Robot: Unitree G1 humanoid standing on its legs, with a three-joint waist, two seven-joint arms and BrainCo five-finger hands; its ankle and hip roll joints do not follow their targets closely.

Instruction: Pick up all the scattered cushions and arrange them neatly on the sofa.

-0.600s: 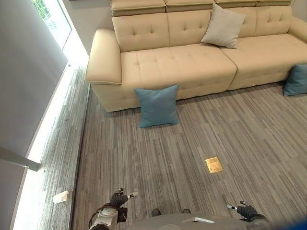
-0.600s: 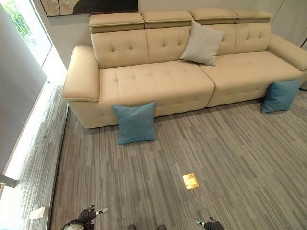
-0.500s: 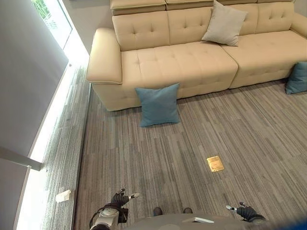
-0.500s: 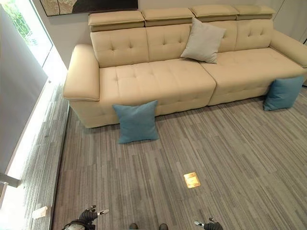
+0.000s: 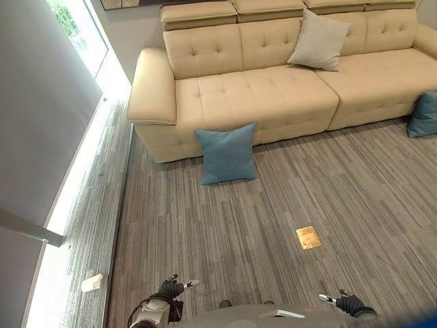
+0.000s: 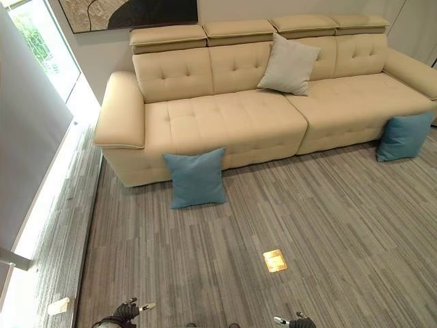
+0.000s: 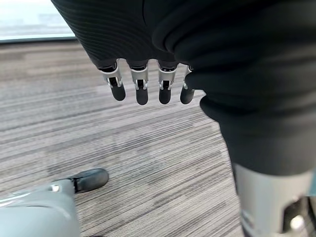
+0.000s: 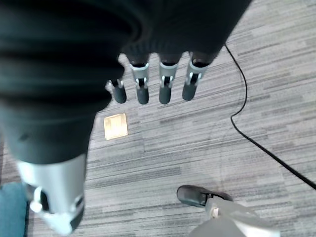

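Note:
A blue cushion (image 5: 227, 154) stands on the carpet, leaning against the front of the beige sofa (image 5: 252, 96) near its left end. A second blue cushion (image 6: 404, 135) leans against the sofa's front far to the right. A pale grey cushion (image 6: 289, 64) rests upright against the sofa's backrest near the middle. My left hand (image 5: 171, 288) hangs low at my side with relaxed fingers (image 7: 142, 91) and holds nothing. My right hand (image 5: 345, 303) hangs on the other side, its fingers (image 8: 165, 84) also straight and empty. Both hands are far from every cushion.
Striped grey carpet lies between me and the sofa, with a brass floor plate (image 5: 308, 237) set into it. A bright window strip runs along the left wall, with a small white object (image 5: 91, 282) on the floor beside it. A framed picture (image 6: 130, 12) hangs above the sofa.
The whole picture has shifted a little, so the camera has moved. The cushions lie where they were, and both hands still hang open at my sides.

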